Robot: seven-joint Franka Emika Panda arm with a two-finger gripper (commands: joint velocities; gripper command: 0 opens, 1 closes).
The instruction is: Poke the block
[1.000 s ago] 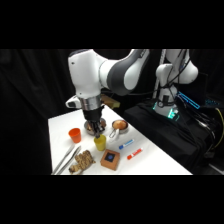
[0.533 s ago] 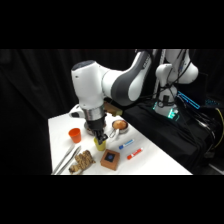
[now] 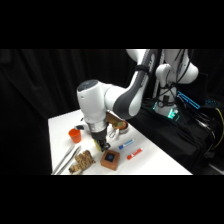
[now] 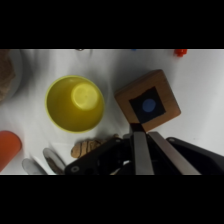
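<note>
Closed gripper (image 4: pixel 139 131) at the block (image 4: pixel 148 103) edge, yellow cup (image 4: pixel 75 103) just beside, tongs (image 3: pixel 66 159) apart

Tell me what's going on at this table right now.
A white robot arm reaches over the table with its gripper low above the block, an orange-brown square with a dark blue square on top. In the wrist view the fingers sit together at the block's near edge, as if about to poke it. A yellow cup stands beside the block, apart from it. A small orange cup and metal tongs lie farther off, untouched.
</note>
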